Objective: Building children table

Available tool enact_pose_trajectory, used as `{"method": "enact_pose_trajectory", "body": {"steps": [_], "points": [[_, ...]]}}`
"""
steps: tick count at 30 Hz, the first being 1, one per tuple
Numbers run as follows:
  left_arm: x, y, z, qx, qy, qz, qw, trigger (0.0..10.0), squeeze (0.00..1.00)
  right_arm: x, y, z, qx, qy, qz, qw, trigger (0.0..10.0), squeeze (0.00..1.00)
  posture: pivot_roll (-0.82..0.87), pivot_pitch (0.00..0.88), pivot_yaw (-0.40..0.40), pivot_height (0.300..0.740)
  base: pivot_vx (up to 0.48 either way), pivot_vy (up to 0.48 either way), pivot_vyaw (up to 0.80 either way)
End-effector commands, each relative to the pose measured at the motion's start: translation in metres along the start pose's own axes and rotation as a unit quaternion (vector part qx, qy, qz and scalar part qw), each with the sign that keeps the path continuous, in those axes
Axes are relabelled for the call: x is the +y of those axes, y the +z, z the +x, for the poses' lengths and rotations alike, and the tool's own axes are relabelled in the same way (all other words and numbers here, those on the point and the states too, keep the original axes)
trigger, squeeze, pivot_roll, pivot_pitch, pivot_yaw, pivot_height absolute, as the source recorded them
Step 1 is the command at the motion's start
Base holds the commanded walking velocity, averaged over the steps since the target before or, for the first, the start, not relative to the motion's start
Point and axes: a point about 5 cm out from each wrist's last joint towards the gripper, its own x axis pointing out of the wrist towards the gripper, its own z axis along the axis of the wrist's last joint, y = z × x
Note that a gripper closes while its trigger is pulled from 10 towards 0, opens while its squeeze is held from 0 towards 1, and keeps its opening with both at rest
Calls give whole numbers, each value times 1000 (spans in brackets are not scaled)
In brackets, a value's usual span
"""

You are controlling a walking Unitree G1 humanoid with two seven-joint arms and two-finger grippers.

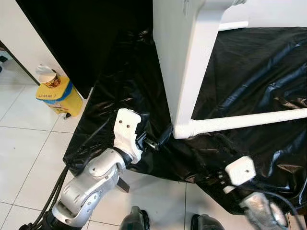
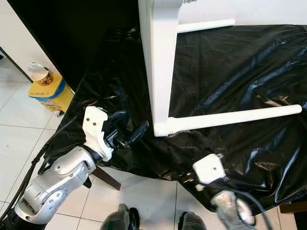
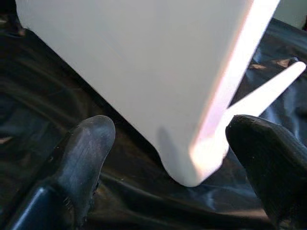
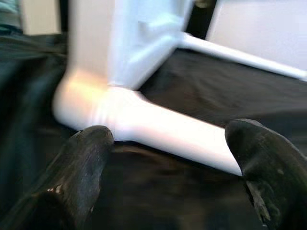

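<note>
Left eye view: a white table frame stands on a black plastic sheet spread over a table top above a pale tiled floor; a wide upright panel meets a round white rail at a low corner joint. The left gripper reaches to just beside that joint. The right gripper hangs lower, near the sheet's front edge, apart from the rail.

Right eye view: a yellow bag with a blue band stands on the tiles beside the sheet, well apart from the frame. A dark cable trails along the left arm. Two dark feet stand at the near edge.

Left wrist view: the left gripper's fingers are spread wide, released, with the panel's rounded lower corner between them; neither pad touches it.

Right wrist view: the right gripper's fingers are likewise spread apart, grasping nothing; the corner joint and rail lie beyond them, with the sheet beneath.
</note>
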Motion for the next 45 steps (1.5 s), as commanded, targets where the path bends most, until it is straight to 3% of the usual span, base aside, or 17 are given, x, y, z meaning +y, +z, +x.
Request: {"method": "enact_pose_trajectory", "body": {"steps": [1, 5, 7, 8, 17, 20, 22, 26, 28, 30, 33, 38, 44, 45], "points": [[-1, 1, -1, -6, -77, 10, 997, 10000, 0, -5, -3, 2, 10, -13, 5, 1000, 10000, 0, 88, 164, 65, 740, 0, 0, 0], [17, 6, 1, -20, -36, 28, 999, 10000, 0, -20, -6, 14, 19, -52, 9, 998, 10000, 0, 88, 158, 61, 740, 0, 0, 0], [17, 6, 1, -20, -36, 28, 999, 10000, 0, -20, -6, 14, 19, -52, 9, 998, 10000, 0, 88, 158, 61, 740, 0, 0, 0], [28, 7, 2, -18, -14, 46, 999, 10000, 0, -25, -7, 25, 18, -65, 11, 998, 10000, 0, 91, 152, 55, 740, 0, 0, 0], [52, 5, 7, 3, 48, 91, 995, 10000, 0, -27, -10, 53, 19, -78, 30, 996, 10000, 0, 99, 138, 41, 740, 0, 0, 0], [76, 4, 21, 23, 106, 114, 988, 10000, 0, -25, -13, 81, 31, -71, 60, 995, 10000, 0, 100, 132, 33, 740, 0, 0, 0], [76, 4, 21, 23, 106, 114, 988, 10000, 0, -25, -13, 81, 31, -71, 60, 995, 10000, 0, 100, 132, 33, 740, 0, 0, 0], [85, 5, 32, 34, 119, 128, 984, 10000, 0, -24, -12, 99, 44, -56, 81, 994, 10000, 0, 99, 127, 27, 740, 0, 0, 0], [94, 10, 44, 35, 136, 122, 983, 10000, 0, -29, -13, 117, 85, -40, 97, 991, 10000, 0, 86, 125, 28, 740, 0, 0, 0], [98, 14, 50, 34, 143, 117, 982, 10000, 0, -35, -15, 124, 122, -32, 106, 986, 10000, 0, 77, 123, 25, 740, 0, 0, 0], [99, 14, 51, 33, 143, 118, 982, 10000, 0, -37, -16, 126, 133, -31, 106, 985, 10000, 0, 77, 123, 25, 740, 0, 0, 0], [102, 15, 55, 30, 141, 118, 982, 10000, 0, -44, -21, 125, 197, -18, 122, 973, 10000, 0, 57, 120, 20, 740, 0, 0, 0], [102, 17, 60, 19, 137, 120, 983, 10000, 0, -54, -21, 114, 296, 2, 181, 938, 10000, 0, 22, 129, 11, 740, 0, 0, 0], [102, 17, 60, 19, 137, 120, 983, 10000, 0, -54, -21, 114, 296, 2, 181, 938, 10000, 0, 22, 129, 11, 740, 0, 0, 0]]}}
